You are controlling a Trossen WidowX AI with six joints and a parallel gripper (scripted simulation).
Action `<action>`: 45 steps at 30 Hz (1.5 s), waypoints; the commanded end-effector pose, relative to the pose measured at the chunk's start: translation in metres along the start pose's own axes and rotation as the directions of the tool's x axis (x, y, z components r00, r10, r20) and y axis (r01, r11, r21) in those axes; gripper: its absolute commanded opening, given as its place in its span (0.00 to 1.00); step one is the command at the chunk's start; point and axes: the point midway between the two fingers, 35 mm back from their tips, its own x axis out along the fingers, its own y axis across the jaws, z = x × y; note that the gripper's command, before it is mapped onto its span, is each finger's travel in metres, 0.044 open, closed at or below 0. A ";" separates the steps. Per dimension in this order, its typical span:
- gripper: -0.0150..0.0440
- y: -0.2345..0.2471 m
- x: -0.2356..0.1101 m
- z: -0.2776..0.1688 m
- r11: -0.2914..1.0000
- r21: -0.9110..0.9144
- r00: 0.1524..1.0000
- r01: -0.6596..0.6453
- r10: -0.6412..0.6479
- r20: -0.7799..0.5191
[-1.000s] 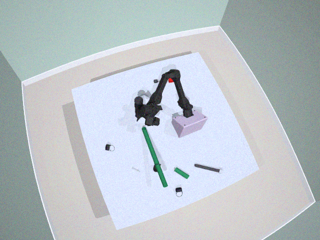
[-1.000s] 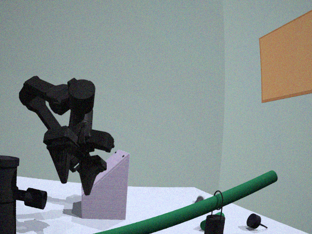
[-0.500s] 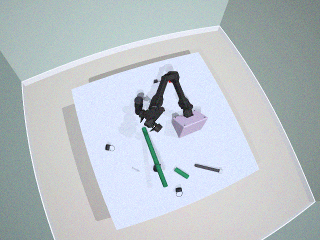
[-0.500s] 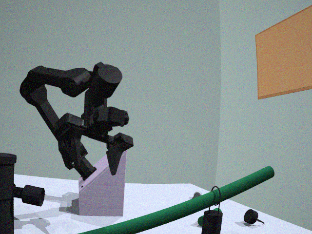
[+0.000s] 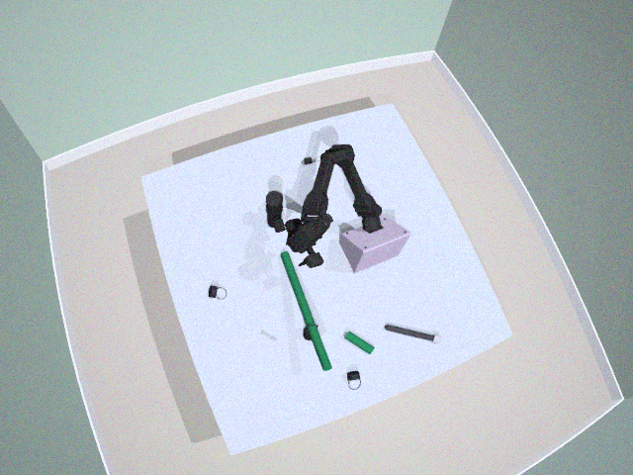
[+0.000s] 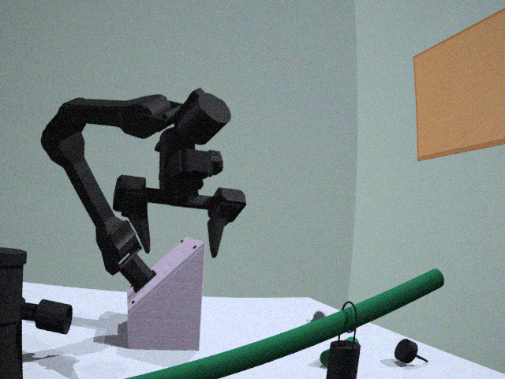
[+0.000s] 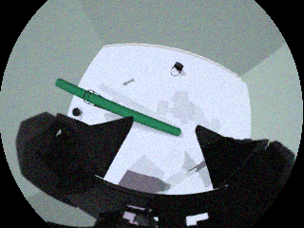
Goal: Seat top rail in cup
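The green rail (image 5: 299, 294) (image 6: 260, 348) (image 7: 142, 118) slants through the wire loop of the small black post (image 6: 343, 361). Its near end stops short of the black rail-end cup (image 5: 277, 225) (image 6: 54, 316), with a gap between them in the top view. The cup sticks out from the big black post (image 5: 274, 203) (image 6: 11, 285), a little below the cap; neither shows in the wrist view. My gripper (image 5: 292, 246) (image 6: 181, 253) (image 7: 165, 124) is open wide and empty. It hangs above and beside the rail's near end, which shows between the fingertips in the wrist view, with no contact visible.
The pink wedge base (image 5: 381, 250) (image 6: 175, 302) stands beside the rail. A short green piece (image 5: 359, 342), a dark rod (image 5: 410, 332), two ringed black caps (image 5: 214, 292) (image 5: 353, 377), a thin pale pin (image 5: 268, 334) and a small black block (image 5: 308, 160) lie about.
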 end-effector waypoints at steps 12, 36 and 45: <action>1.00 0.031 0.055 -0.004 0.586 -0.758 0.939 -0.286 0.012 -0.344; 1.00 0.043 0.096 -0.024 0.214 -0.849 0.870 -0.483 0.008 -0.493; 1.00 0.042 0.118 -0.037 0.214 -0.849 0.870 -0.482 0.006 -0.493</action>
